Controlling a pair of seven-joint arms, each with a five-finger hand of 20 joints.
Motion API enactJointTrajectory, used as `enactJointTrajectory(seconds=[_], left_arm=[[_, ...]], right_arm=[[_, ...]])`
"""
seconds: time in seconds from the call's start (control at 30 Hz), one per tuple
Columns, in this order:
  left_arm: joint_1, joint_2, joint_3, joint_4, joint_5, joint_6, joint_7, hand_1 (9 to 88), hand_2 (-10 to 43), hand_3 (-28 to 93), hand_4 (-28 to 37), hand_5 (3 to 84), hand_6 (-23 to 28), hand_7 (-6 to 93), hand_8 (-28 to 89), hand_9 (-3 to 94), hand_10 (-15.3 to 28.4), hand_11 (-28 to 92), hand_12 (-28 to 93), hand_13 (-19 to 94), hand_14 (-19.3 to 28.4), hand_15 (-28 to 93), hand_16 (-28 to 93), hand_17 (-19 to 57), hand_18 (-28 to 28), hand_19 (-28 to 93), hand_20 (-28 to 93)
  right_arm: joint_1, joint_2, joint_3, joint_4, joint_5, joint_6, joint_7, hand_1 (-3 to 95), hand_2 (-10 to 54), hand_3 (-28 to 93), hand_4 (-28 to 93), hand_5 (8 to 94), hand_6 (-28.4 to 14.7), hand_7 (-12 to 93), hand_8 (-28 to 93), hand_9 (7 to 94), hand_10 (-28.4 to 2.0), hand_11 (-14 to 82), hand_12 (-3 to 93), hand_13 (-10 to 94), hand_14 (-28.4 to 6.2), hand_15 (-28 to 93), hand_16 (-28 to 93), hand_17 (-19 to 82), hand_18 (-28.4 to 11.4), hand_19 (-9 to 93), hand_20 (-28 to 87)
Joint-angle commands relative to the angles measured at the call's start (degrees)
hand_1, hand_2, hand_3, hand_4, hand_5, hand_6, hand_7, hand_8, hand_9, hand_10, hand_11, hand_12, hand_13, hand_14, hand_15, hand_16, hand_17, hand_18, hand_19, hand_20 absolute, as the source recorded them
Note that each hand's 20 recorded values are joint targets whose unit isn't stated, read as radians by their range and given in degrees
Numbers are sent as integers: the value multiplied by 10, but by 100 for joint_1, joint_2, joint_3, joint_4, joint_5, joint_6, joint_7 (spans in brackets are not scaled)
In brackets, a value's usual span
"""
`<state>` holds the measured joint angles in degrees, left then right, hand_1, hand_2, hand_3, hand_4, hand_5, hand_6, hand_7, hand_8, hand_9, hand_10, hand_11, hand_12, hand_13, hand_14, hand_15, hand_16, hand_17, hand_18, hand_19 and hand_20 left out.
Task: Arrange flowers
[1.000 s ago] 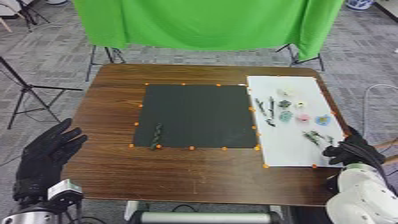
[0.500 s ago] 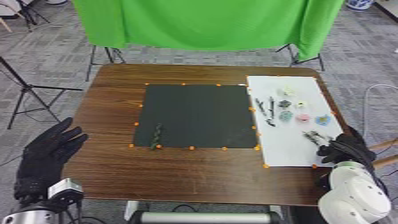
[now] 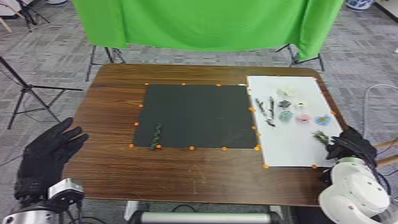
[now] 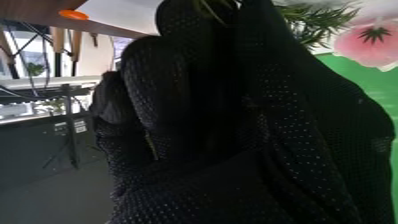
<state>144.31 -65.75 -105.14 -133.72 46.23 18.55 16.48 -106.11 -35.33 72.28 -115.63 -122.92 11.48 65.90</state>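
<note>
Sprig [image 3: 321,136] pinched between thumb and fingers of right hand [image 3: 347,145], at edge of sheet [image 3: 289,155]; left hand [image 3: 46,151] held spread beside table [image 3: 178,175].

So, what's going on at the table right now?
The robot's right hand is at the white sheet, with a green sprig pinched in its fingers. The pink flower, the blue flower and other pieces lie on that sheet. One twisted green stem lies by the near left corner of the dark sheet. The left hand is off the table's left side, open.
</note>
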Motion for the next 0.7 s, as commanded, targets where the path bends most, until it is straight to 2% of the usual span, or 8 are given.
enactJointTrajectory(seconds=[0.03, 0.23, 0.3, 0.33, 0.43, 0.7], left_arm=[[49, -41, -5, -1, 11, -32, -51, 250, 40, 828, -200, 427, 115, 152, -98, 395, 202, 269, 97, 295, 267, 489, -93, -64, 234, 598, -49], [61, -40, -36, -11, 5, -3, -34, 251, 41, 827, -199, 427, 115, 152, -98, 395, 203, 269, 97, 296, 266, 490, -92, -63, 234, 598, -49], [126, 1, -28, -25, -32, 46, 55, 250, 41, 827, -199, 427, 115, 152, -99, 395, 202, 269, 97, 296, 266, 490, -92, -64, 234, 598, -49], [115, -6, -35, -20, -21, 40, 35, 250, 41, 827, -199, 427, 115, 152, -99, 395, 202, 270, 97, 296, 267, 490, -92, -63, 234, 598, -49], [132, 41, -46, -13, -44, 48, 88, 250, 41, 827, -199, 427, 115, 152, -99, 395, 202, 269, 97, 296, 267, 490, -92, -64, 234, 598, -49], [186, 118, -105, -60, -65, 127, 148, 250, 41, 826, -199, 427, 115, 152, -99, 395, 202, 269, 97, 296, 267, 490, -92, -64, 235, 599, -49]], right_arm=[[33, 111, -432, 94, -266, 669, 167, 526, -83, 792, -283, 841, -35, 247, 90, 836, -141, 379, 258, 751, -128, 754, 124, 360, -280, 932, 458], [349, 260, -514, -33, -521, 947, 298, 517, -91, 812, -283, 868, -31, 228, 116, 865, -128, 391, 259, 798, -106, 746, 145, 389, -283, 932, 512], [493, 268, -488, -115, -547, 922, 279, 516, -93, 815, -283, 874, -31, 222, 122, 873, -127, 392, 257, 802, -104, 744, 150, 396, -283, 932, 518], [579, 282, -506, -149, -589, 911, 287, 516, -94, 815, -283, 876, -31, 219, 124, 874, -127, 393, 256, 805, -102, 744, 152, 397, -284, 932, 520], [856, 302, -587, -253, -623, 897, 228, 514, -94, 820, -283, 880, -32, 212, 128, 880, -125, 391, 257, 815, -98, 742, 156, 404, -284, 932, 528], [2066, 193, -1256, -362, -532, 693, -100, 511, -95, 829, -283, 889, -32, 200, 139, 890, -125, 384, 265, 822, -95, 743, 167, 413, -284, 932, 550]])
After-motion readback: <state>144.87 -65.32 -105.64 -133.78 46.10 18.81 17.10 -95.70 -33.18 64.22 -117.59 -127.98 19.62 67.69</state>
